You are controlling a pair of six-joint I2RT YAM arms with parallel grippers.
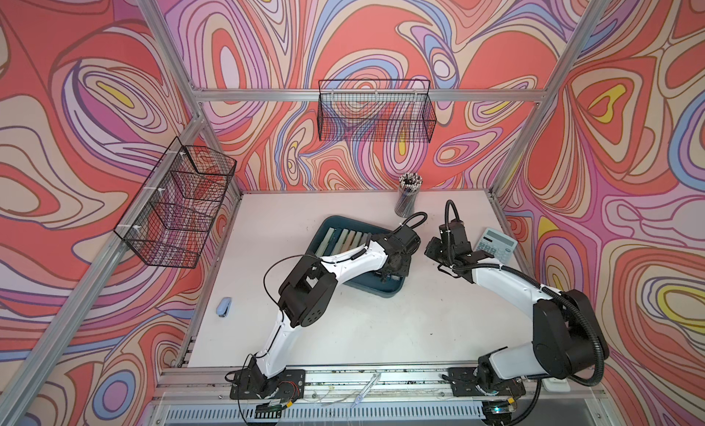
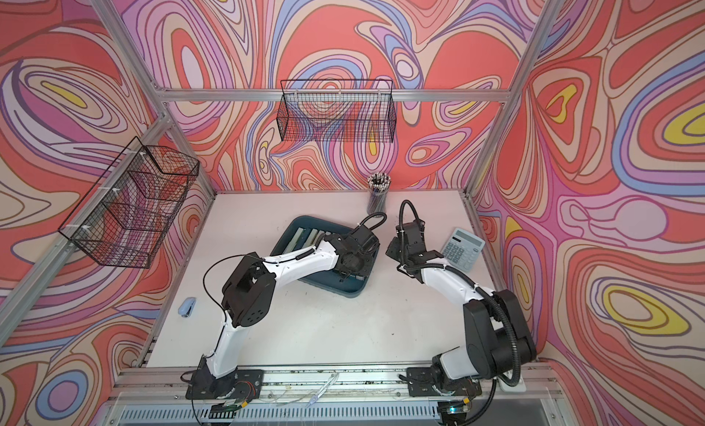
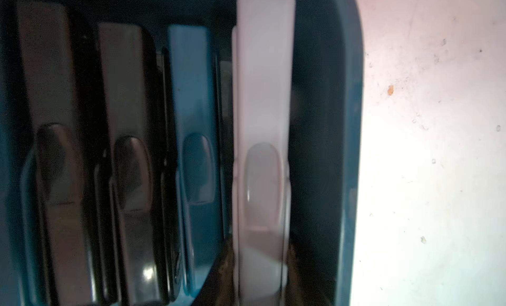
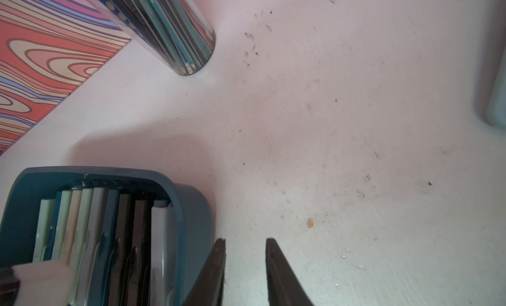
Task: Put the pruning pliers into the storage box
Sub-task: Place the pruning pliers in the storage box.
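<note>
From my seat, far left on the table (image 1: 343, 328) lies a small blue stapler (image 1: 224, 307), well apart from everything else. Next comes the storage box (image 1: 375, 290), set at a slant near the middle, with the pruning pliers (image 4: 90, 222) lined up side by side inside it: mint, beige, grey, teal-blue and black. My left gripper (image 1: 389, 273) hangs low over the box's right end. In the left wrist view its fingers (image 3: 226, 260) sit on either side of the pale grey pliers (image 3: 264, 99), clenched on them. That pair is the last in the row, inside the box, between a blue pair (image 3: 191, 99) and the box's wall, and just beside that wall.

Right of the box, my right gripper (image 4: 245, 243) hovers above bare table, jaws parted with nothing between them, close to the box's outer corner but not touching it. Behind it stands a cup of pencils (image 1: 407, 199). Farthest right lies a pale calculator (image 1: 496, 244).
</note>
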